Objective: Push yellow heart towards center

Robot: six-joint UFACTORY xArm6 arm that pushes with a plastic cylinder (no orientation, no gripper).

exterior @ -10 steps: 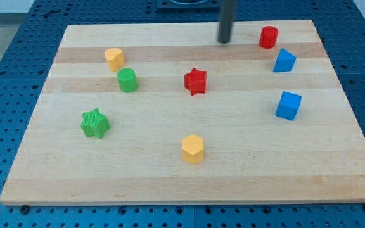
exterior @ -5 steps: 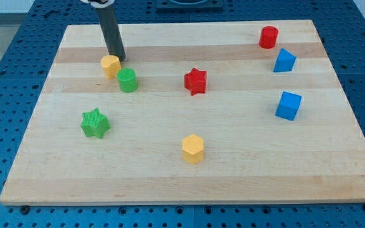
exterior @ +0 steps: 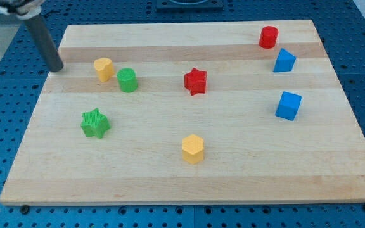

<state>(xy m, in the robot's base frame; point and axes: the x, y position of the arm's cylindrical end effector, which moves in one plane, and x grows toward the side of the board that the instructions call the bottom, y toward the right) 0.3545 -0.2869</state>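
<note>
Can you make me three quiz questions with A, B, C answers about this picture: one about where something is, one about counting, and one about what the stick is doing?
1. Where is my tip relative to the yellow heart?
A. On the view's left of it
B. On the view's right of it
C. Right on top of it

2. How many blue blocks are on the board?
A. One
B. Two
C. Three

3. Is my tip touching the yellow heart?
A. Yes, pressed against it
B. No, there is a gap between them
C. It is hidden, so nobody can tell

Answers:
1. A, the tip stands at the board's left edge, with the heart further right.
2. B, one blue block sits above another blue block near the view's right.
3. B, bare wood shows between tip and heart.
</note>
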